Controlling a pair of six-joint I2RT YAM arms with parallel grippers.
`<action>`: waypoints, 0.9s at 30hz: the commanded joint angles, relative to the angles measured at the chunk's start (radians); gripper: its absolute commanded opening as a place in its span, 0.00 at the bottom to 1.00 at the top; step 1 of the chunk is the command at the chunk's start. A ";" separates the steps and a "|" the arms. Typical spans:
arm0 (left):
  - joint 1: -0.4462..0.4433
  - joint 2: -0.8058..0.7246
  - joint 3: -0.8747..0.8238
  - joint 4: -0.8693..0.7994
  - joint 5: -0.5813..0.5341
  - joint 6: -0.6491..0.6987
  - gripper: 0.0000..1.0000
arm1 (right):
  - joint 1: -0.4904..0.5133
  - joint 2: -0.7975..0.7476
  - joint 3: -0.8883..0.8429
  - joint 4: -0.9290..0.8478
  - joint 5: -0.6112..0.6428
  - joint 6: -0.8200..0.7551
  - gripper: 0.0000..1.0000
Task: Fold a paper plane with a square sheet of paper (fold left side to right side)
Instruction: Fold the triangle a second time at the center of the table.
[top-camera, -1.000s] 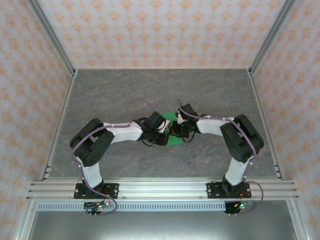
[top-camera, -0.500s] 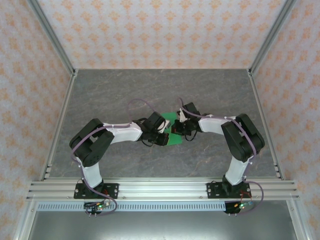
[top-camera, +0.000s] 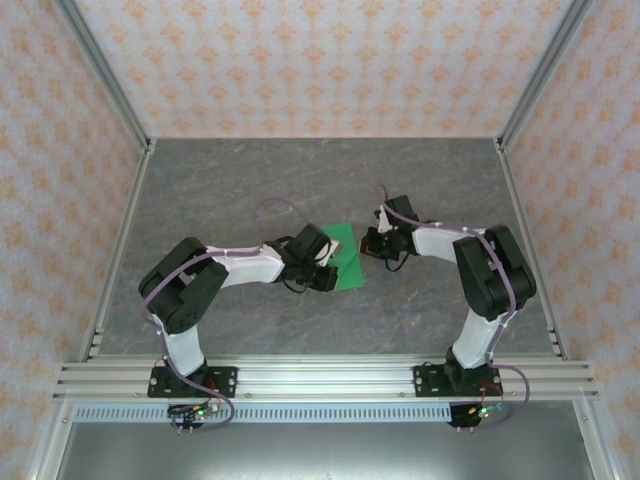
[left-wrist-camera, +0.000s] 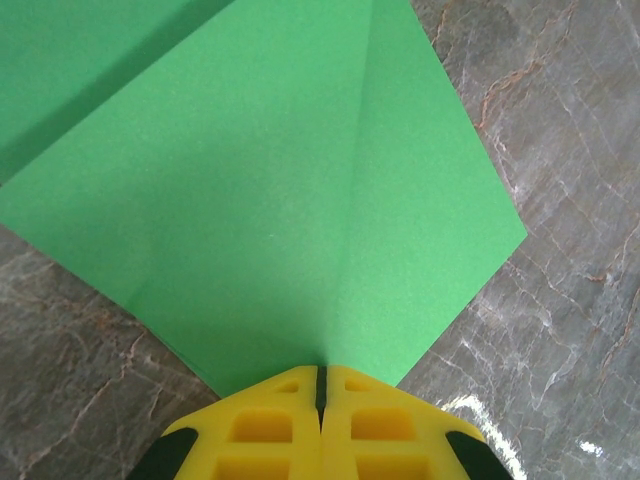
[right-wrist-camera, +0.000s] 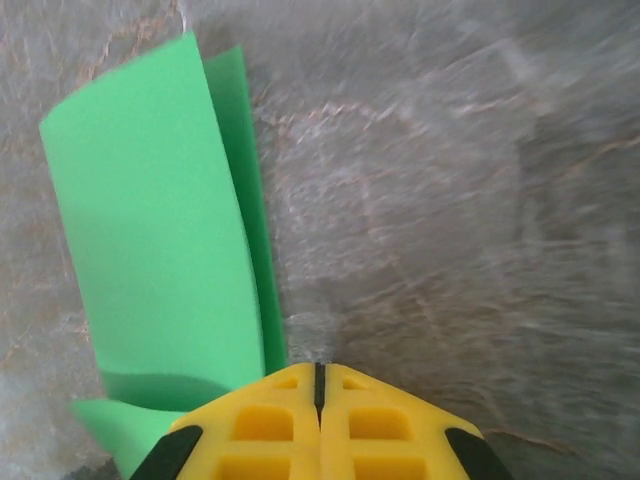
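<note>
On the grey surface (top-camera: 230, 190) between the 2 arms, the green paper (top-camera: 348, 262) has a few folds but is far from done, the left gripper (left-wrist-camera: 320, 375) rests on its corner, and the right gripper (right-wrist-camera: 320, 372) sits beside it, both with jaws together.

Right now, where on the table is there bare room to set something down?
Bare: the far table between the green paper and the back wall, and the near strip along the front rail. Crowded: the middle, where the left gripper and right gripper flank the paper.
</note>
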 joint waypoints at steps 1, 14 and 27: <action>0.000 0.025 -0.038 -0.097 -0.046 0.014 0.02 | 0.007 -0.116 -0.005 -0.012 0.025 -0.015 0.05; 0.000 0.005 -0.032 -0.099 -0.057 0.017 0.01 | 0.130 0.022 -0.089 0.279 -0.111 0.236 0.05; 0.008 -0.083 0.051 -0.083 0.037 -0.020 0.04 | 0.130 0.068 -0.033 -0.011 0.005 0.140 0.05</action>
